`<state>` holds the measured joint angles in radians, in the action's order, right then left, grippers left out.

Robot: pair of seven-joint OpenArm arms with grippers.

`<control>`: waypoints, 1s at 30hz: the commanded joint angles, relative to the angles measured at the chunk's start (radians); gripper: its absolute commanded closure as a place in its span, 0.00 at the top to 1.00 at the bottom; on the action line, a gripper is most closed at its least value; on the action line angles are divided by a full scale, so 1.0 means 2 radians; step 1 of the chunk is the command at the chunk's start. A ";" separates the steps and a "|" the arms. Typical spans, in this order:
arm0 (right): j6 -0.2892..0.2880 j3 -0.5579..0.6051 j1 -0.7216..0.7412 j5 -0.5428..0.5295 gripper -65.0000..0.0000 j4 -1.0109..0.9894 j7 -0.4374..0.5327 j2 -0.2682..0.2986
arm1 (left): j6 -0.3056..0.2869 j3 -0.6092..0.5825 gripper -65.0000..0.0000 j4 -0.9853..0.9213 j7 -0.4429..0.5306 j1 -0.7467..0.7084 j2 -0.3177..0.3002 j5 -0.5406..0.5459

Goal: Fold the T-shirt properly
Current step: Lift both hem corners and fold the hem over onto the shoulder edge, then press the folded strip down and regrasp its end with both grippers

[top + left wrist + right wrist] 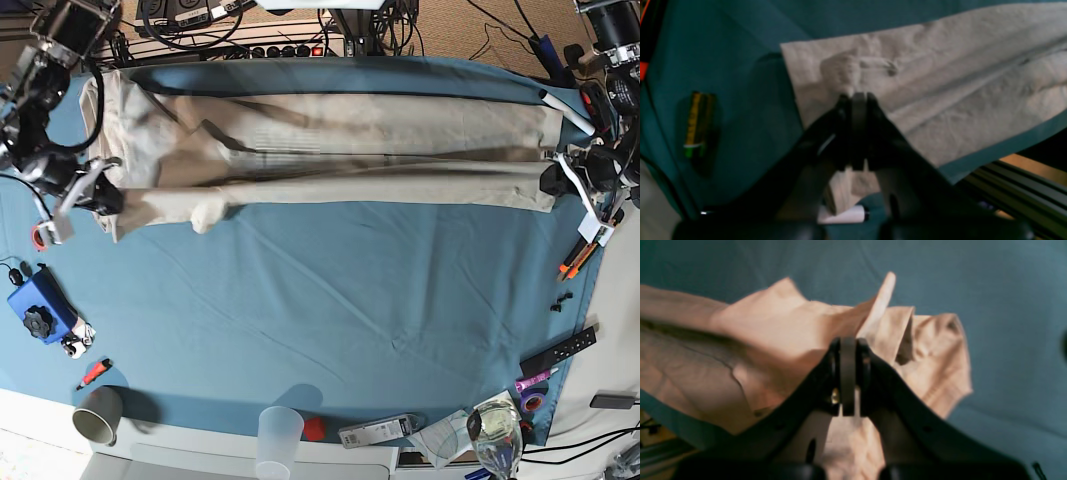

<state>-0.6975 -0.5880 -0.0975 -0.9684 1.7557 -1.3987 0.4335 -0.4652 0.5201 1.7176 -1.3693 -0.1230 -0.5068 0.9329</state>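
The beige T-shirt lies stretched in a long folded band across the far side of the blue tablecloth. My left gripper is at its right end, shut on a pinch of the hem. In the left wrist view the black fingers meet on the cream T-shirt, and fabric shows below them. My right gripper is at the left end of the shirt. Seen from the right wrist, its tips are closed on a raised fold of the T-shirt, with a sleeve bunched just beyond.
A grey cup, a clear cup, a red cap and a wine glass stand along the near edge. A blue device sits left; a remote and markers sit right. A battery lies near the left gripper.
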 commanded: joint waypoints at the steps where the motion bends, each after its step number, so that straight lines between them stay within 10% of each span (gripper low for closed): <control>1: 0.000 -0.013 -0.001 -0.008 0.00 0.013 0.010 0.012 | -0.002 0.004 0.00 0.008 0.003 0.003 -0.011 0.006; 30: 0.000 -0.044 -0.122 -0.015 0.00 0.022 0.001 0.012 | -0.002 0.004 0.00 0.051 0.030 -0.052 -0.010 -0.026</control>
<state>-0.6975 -0.6666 -0.3416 -0.9855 1.7828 -1.4101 0.4328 -0.4652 0.5201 1.8038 -1.3159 -0.2348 -0.5068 0.8833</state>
